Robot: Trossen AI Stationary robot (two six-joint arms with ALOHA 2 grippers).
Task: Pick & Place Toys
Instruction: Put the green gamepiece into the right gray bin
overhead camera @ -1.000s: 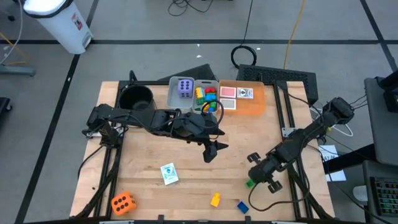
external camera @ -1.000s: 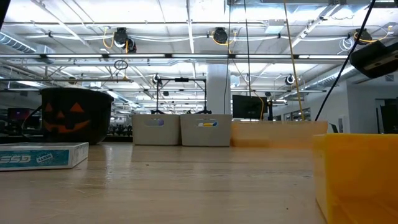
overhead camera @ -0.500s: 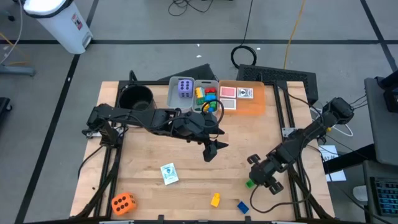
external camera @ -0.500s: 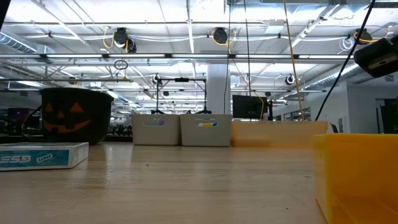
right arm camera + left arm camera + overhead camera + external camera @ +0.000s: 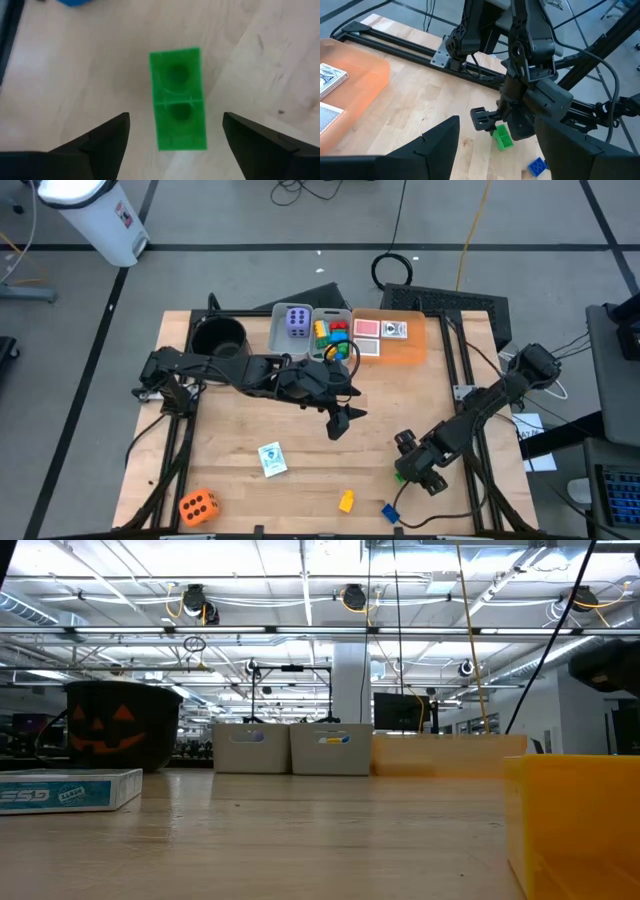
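Right gripper [image 5: 172, 137]: low over the table's near right part, fingers spread wide and clear of the green brick [image 5: 178, 98], which lies flat on the wood between them, studs up, touched by neither. Nothing held.

Left gripper [image 5: 340, 423]: over mid-table, fingers parted, empty.

Wooden table [image 5: 230, 430]: carries everything below.

Black pumpkin bucket [image 5: 219, 335]: far left corner.

Flat orange tray [image 5: 405, 350]: far edge, right of centre, with three card items [image 5: 381, 330] lying close together in it.

Grey bins [image 5: 312, 328]: two, side by side, just left of the tray. Left bin holds the purple die [image 5: 297, 321]; right bin holds red, yellow and green bricks [image 5: 331, 332].

Orange die [image 5: 198, 505]: near left corner, well apart from the rest.

Loose picture card [image 5: 271, 458]: flat on the wood, left of centre, near side.

Yellow brick [image 5: 346, 501]: near edge, middle.

Blue brick [image 5: 390, 512]: near edge, just beside the right gripper and the green brick; nothing lies between them.
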